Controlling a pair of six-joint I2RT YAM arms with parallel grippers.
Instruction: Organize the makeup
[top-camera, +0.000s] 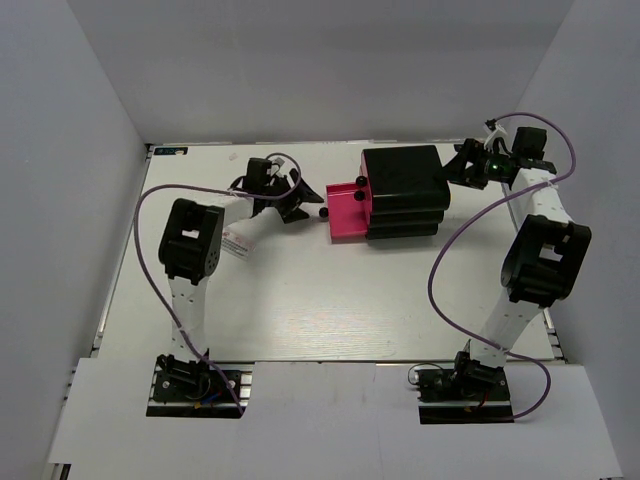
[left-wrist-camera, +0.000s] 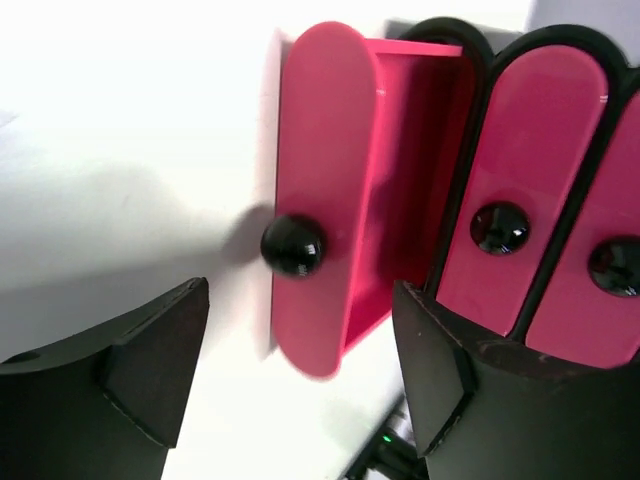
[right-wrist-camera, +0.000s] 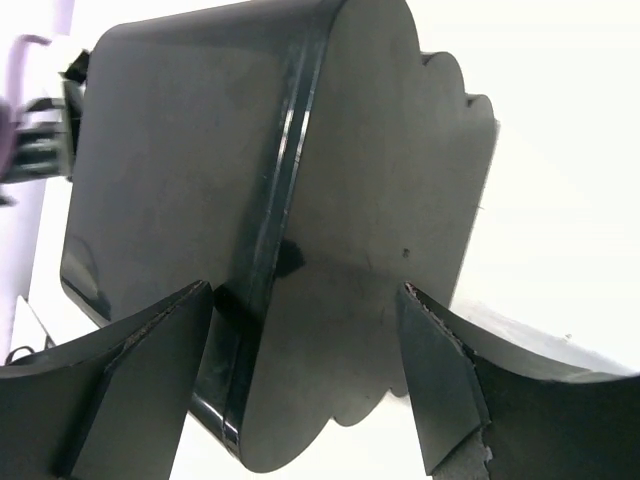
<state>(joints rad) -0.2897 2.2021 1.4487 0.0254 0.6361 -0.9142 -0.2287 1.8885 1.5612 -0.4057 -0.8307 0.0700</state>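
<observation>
1. Top external view: a black drawer box (top-camera: 405, 185) stands on the white table (top-camera: 300, 300), at about 1 o'clock from the table's middle. Its pink fronts face 9 o'clock.
2. One pink drawer (top-camera: 345, 215) is pulled out toward 9 o'clock, with its round black knob (top-camera: 323, 213) at the outer end. What shows of the drawer's inside is plain pink.
3. The left tool (top-camera: 300, 207) sits at 9 o'clock of that drawer, just beside the knob.
4. In the left wrist view its fingers (left-wrist-camera: 130, 380) are spread wide, so the tool is released and grasping nothing. The knob lies between and ahead of them, touching neither.
5. In the same view, two closed drawer fronts (left-wrist-camera: 545, 150) stand at 3 o'clock of the open one, each with its own black knob.
6. The right tool (top-camera: 465, 168) is at 2 o'clock of the drawer box, near its rear corner.
7. In the right wrist view this tool is also released, its fingers apart. The glossy black back of the drawer box fills the gap ahead of them. Whether either finger touches the box cannot be told.
8. The makeup cannot be made out in any view, so where it lies cannot be told.
</observation>
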